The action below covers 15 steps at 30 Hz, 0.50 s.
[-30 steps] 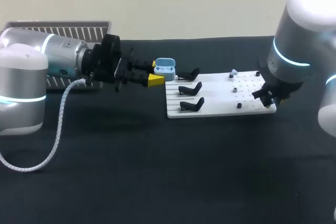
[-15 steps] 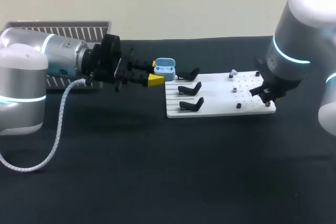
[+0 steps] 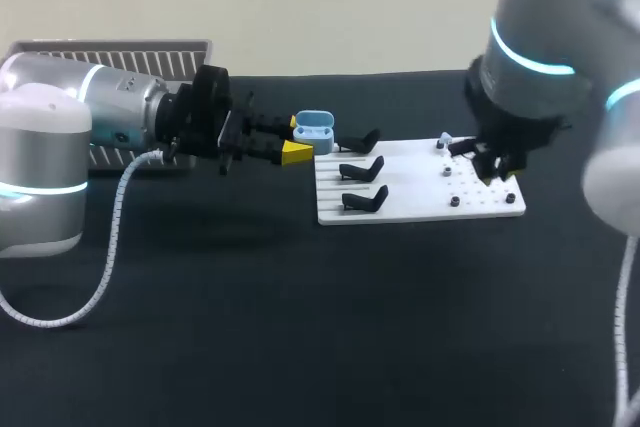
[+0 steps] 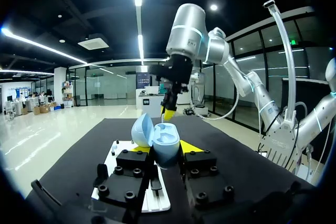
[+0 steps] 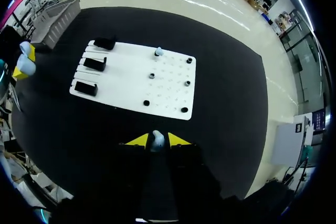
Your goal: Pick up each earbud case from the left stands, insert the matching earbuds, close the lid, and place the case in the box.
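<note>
Obs., both arms over the black tabletop (image 3: 300,327).

Left arm: comes in from the left, held level above the tabletop. The left end effector (image 3: 296,137) is pinching the light blue earbud case (image 4: 168,150) from two sides, with one yellow tip on each flank. The case is upright and its lid is hinged open and tipped back. The wells inside face up; I cannot tell what is in them. The case hangs just beside the left edge of the white board (image 3: 420,197), near the rearmost stand.

Board: three black stands (image 3: 362,168) sit in a column on its left half, all without cases. The right half carries a grid of small holes and a few dark pegs. One pale earbud on a peg (image 5: 157,52) sits at the rear edge of the board.

Right arm: comes in from the right, pointing down over the right half of the board. The right end effector (image 5: 157,140) has its tips nearly together, nipping a small white earbud (image 5: 156,137) between them, clear of the board surface.

Box (image 3: 110,52): grey with slatted walls, at the rear left of the tabletop, behind the left arm. Its contents are not visible.
</note>
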Motion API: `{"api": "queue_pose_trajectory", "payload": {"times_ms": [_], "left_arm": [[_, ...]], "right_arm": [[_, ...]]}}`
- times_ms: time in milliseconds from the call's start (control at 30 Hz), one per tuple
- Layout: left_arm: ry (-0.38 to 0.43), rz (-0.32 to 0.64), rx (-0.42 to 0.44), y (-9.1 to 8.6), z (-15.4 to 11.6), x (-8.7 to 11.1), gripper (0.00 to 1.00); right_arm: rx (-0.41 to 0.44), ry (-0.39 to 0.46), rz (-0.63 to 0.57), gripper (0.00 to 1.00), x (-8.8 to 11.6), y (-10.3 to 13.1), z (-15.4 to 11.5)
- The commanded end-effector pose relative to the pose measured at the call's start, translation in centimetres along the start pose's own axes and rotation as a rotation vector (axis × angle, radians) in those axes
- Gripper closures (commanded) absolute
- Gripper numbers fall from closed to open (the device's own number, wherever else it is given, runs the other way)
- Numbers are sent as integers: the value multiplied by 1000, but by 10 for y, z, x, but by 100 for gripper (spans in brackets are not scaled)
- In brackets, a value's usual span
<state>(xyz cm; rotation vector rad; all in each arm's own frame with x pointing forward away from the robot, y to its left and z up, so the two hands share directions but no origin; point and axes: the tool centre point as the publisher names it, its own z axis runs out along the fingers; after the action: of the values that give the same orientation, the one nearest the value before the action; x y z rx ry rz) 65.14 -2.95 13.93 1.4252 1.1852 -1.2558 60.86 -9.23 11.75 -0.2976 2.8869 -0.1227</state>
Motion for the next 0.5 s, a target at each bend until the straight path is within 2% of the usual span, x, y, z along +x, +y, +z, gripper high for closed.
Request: {"api": "queue_pose_trajectory", "payload": {"times_ms": [33,167,500], "left_arm": [[-2,3,-4,-1,0,1,100],[-2,3,-4,-1,0,1,100],[-2,3,-4,-1,0,1,100]], "right_arm": [[35,68,30,100,-7,32,-38],[25,53,51,100,-8,53,-51],[25,53,51,100,-8,53,-51]]}}
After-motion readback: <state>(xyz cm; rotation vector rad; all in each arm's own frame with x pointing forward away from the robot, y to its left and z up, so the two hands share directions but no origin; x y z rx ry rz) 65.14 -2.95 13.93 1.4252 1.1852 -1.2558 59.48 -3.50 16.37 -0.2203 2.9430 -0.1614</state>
